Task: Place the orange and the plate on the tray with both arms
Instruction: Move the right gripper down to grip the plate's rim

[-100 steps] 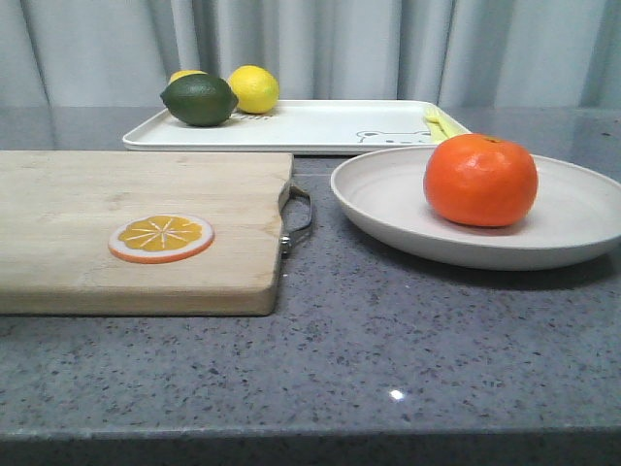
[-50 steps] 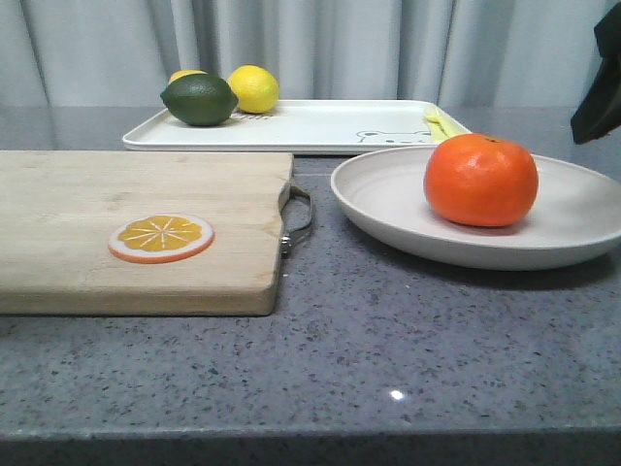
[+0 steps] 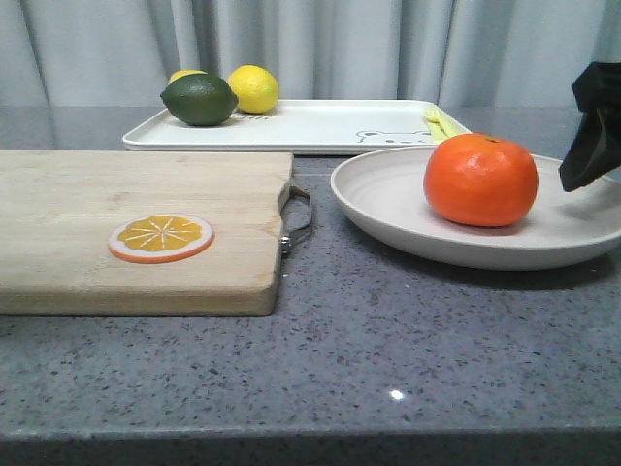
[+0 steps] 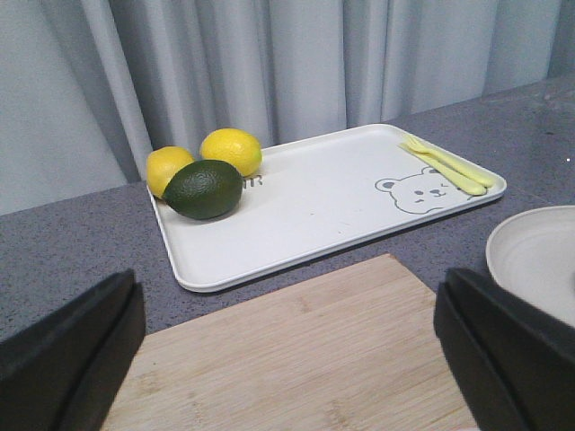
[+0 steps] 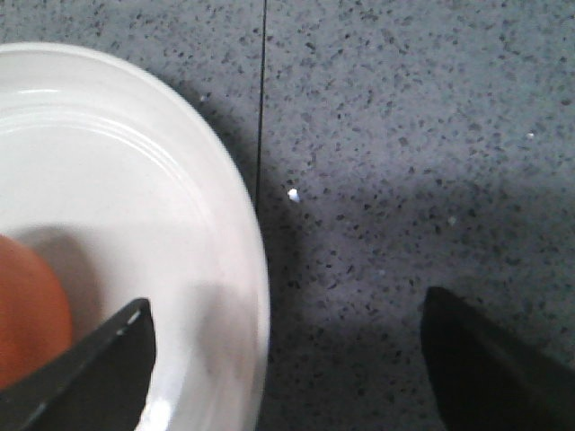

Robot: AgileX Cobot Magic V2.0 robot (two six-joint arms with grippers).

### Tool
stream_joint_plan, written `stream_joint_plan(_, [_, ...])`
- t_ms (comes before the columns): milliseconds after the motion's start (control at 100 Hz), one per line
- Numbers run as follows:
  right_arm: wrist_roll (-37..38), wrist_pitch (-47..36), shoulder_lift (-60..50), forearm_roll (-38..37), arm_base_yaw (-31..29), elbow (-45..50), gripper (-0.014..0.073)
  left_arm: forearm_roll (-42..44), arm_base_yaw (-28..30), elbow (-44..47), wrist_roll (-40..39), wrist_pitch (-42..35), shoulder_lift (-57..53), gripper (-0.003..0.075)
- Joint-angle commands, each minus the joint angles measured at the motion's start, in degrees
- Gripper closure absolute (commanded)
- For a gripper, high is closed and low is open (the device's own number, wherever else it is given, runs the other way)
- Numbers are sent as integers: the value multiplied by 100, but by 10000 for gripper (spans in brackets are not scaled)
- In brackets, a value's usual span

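Observation:
The orange (image 3: 480, 180) sits in the off-white plate (image 3: 388, 209) on the right of the counter. The white tray (image 3: 320, 126) with the bear drawing lies behind it and also shows in the left wrist view (image 4: 332, 197). My right gripper (image 5: 283, 359) is open, low over the plate's right rim (image 5: 247, 296): one finger is above the plate's inside near the orange (image 5: 27, 314), the other above the counter. It shows at the right edge of the front view (image 3: 592, 146). My left gripper (image 4: 287, 359) is open and empty above the wooden cutting board (image 4: 296, 359).
A dark green fruit (image 3: 199, 99) and two lemons (image 3: 252, 88) sit on the tray's left end, with yellow cutlery (image 3: 441, 121) at its right end. The cutting board (image 3: 136, 228) at the left bears a flat orange slice (image 3: 161, 238). Grey curtains hang behind.
My right gripper has come into the front view from the upper right and moved down to the plate's right rim. The orange, plate and tray have not moved.

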Motion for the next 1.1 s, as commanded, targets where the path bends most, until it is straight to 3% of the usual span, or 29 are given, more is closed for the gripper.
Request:
stream_joint_plan(0, [-44,-213,-27,31,-30,-168,-6,36,15,-141,-19,-195,-21,92])
stream_joint_plan(360, [-44,-121,42,49,-30,-168,156,26,15,-141,-19,-195,-21,92])
stream_joint_plan(680, [-44,31,42,233,-30,-168,193,26,15,-141,-19,-195,-21,92])
stream_joint_plan(890, [-44,33,42,758,-30,-168,348,26,15,-141,-19,-195,-21,92])
stream_joint_plan(1090, [-44,33,42,783,-30,-168,502,26,15,-141,-19,-195,-21,92])
